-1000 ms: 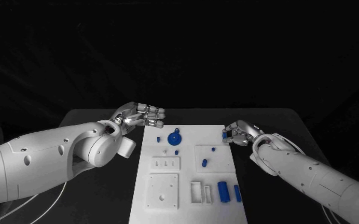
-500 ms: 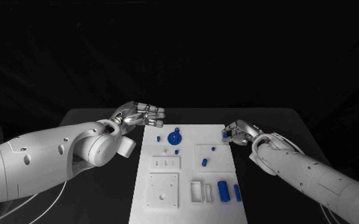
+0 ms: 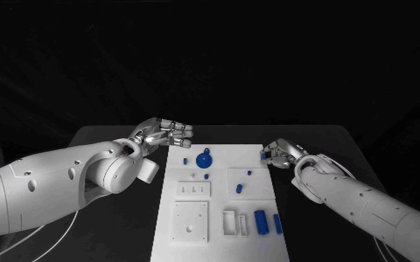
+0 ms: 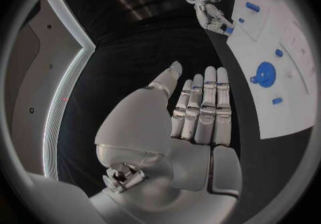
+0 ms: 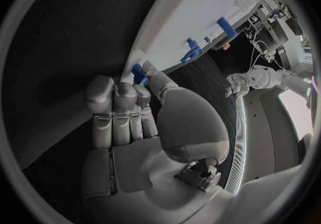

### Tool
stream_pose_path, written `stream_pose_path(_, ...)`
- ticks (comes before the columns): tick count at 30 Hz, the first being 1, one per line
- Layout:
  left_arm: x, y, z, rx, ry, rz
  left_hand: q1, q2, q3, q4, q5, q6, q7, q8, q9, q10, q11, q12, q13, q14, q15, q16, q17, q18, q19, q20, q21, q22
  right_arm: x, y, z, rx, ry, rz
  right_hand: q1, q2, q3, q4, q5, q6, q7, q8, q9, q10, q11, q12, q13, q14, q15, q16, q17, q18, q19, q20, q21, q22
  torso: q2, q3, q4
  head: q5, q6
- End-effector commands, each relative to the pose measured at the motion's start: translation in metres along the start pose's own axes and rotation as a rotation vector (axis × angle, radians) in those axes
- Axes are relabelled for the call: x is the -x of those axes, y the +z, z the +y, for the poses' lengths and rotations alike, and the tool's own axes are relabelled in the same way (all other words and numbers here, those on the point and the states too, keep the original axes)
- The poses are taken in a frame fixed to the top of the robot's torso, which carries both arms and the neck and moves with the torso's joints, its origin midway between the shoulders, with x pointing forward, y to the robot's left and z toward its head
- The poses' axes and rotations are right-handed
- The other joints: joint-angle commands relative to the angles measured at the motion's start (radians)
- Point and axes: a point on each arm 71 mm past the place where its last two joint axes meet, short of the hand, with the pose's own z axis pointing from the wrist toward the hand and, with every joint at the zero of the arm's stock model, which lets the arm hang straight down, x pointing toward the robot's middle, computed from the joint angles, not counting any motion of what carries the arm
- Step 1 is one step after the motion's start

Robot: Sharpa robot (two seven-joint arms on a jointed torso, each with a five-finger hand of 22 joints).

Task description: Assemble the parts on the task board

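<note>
Now right hand [image 3: 280,154] pinches blue part [image 5: 138,72] at task board [image 3: 219,238] edge

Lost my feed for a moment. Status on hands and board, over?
Left hand open, holding nothing, beside the task board's far left corner. Right hand pinching a small blue part at the board's right edge. Nothing in the way.

A black table [image 3: 114,137] stands before a dark backdrop [image 3: 210,43].

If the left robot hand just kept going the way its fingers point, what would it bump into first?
Probably nothing on the board: in the left wrist view the left robot hand points along bare black table, beside the task board. Farther on is the right robot hand, though depth is unclear.
</note>
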Motion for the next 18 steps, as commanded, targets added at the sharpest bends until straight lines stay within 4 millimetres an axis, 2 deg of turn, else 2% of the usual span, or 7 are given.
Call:
stream_pose_path(1,-0.003,0.001,-0.001,-0.009,0.0,0.018,0.005,0.004,0.003,-0.003,0.006,-0.003,-0.001,0.003,0.001,-0.008,0.001,0.0,0.001,-0.006,0.0,-0.005,-0.002,-0.001,-0.001,0.001,0.008,-0.001,0.0,0.0,0.001,0.002,-0.018,-0.019,0.001,-0.009,0.012,0.001,-0.005,0.011,-0.002,0.004,0.002,0.002,-0.005,0.007,0.002,0.003,-0.003,0.005,0.002,0.001,0.001,-0.006,0.007,0.107,0.0,-0.0005,0.0005,-0.001,-0.003)
stream_pose_path(8,-0.002,0.001,-0.001,-0.001,0.002,0.017,0.005,0.003,0.003,-0.003,0.005,-0.003,-0.001,0.003,0.001,-0.006,0.0,0.0,0.001,0.014,-0.007,0.002,0.003,0.001,0.008,-0.004,0.015,0.003,0.003,0.001,0.008,0.018,-0.032,-0.05,0.001,-0.013,0.019,0.002,-0.006,0.028,-0.006,0.004,0.003,0.005,-0.008,0.009,0.003,0.005,-0.005,0.011,0.009,0.0,0.003,-0.008,0.015,0.108,-0.004,0.0002,-0.0018,0.001,-0.007)
stream_pose_path(12,-0.003,0.001,0.001,0.019,0.012,0.024,0.002,0.003,-0.005,0.001,0.002,0.005,-0.004,0.003,0.001,0.01,-0.01,0.0,0.001,0.074,-0.031,0.038,0.023,-0.001,0.044,-0.028,0.054,0.024,0.007,0.002,0.018,0.04,-0.041,-0.072,0.0,-0.018,0.019,0.002,-0.006,0.028,-0.007,0.003,0.002,0.007,-0.01,0.009,0.002,0.008,-0.005,0.016,0.015,-0.001,0.007,-0.009,0.026,0.111,-0.004,0.0013,-0.0036,0.003,-0.004)
stream_pose_path(13,-0.003,0.0,0.001,0.027,0.015,0.026,-0.003,0.005,-0.009,0.006,-0.001,0.008,-0.007,0.004,0.001,0.03,-0.018,0.0,0.001,0.101,-0.043,0.061,0.033,-0.002,0.059,-0.038,0.073,0.035,0.009,0.003,0.022,0.048,-0.043,-0.079,0.0,-0.018,0.019,0.003,-0.007,0.029,-0.007,0.003,0.002,0.008,-0.011,0.009,0.003,0.009,-0.006,0.017,0.016,-0.002,0.008,-0.009,0.03,0.111,-0.005,0.001,-0.005,0.004,-0.001)
stream_pose_path(15,-0.003,0.0,0.002,0.04,0.018,0.027,-0.003,0.005,-0.012,0.008,-0.002,0.011,-0.009,0.003,0.001,0.041,-0.022,-0.001,0.001,0.107,-0.05,0.084,0.044,-0.01,0.061,-0.049,0.093,0.048,0.011,0.004,0.027,0.058,-0.046,-0.086,-0.001,-0.019,0.018,0.003,-0.008,0.031,-0.008,0.004,0.003,0.009,-0.011,0.011,0.004,0.01,-0.006,0.019,0.018,-0.002,0.009,-0.009,0.032,0.112,-0.005,0.0011,-0.006,0.005,0.001)
stream_pose_path(17,-0.004,0.001,0.003,0.066,0.025,0.027,-0.004,0.006,-0.017,0.012,-0.005,0.018,-0.014,0.004,0.002,0.062,-0.031,-0.001,0.001,0.122,-0.062,0.13,0.067,-0.014,0.068,-0.062,0.128,0.07,0.013,0.005,0.036,0.075,-0.048,-0.093,-0.003,-0.022,0.016,0.004,-0.009,0.032,-0.008,0.004,0.003,0.01,-0.012,0.011,0.004,0.01,-0.006,0.02,0.02,-0.002,0.01,-0.009,0.034,0.112,-0.009,0.0012,-0.01,0.008,0.002)
stream_pose_path(18,-0.004,0.002,0.004,0.081,0.03,0.028,-0.015,0.005,-0.024,0.02,-0.01,0.028,-0.022,0.005,0.002,0.097,-0.046,0.001,0.002,0.167,-0.081,0.179,0.091,-0.012,0.096,-0.076,0.157,0.087,0.014,0.005,0.041,0.084,-0.048,-0.096,-0.003,-0.023,0.016,0.004,-0.009,0.032,-0.009,0.004,0.003,0.01,-0.012,0.011,0.004,0.01,-0.006,0.02,0.02,-0.002,0.01,-0.009,0.034,0.112,-0.012,0.0013,-0.0119,0.01,0.003)
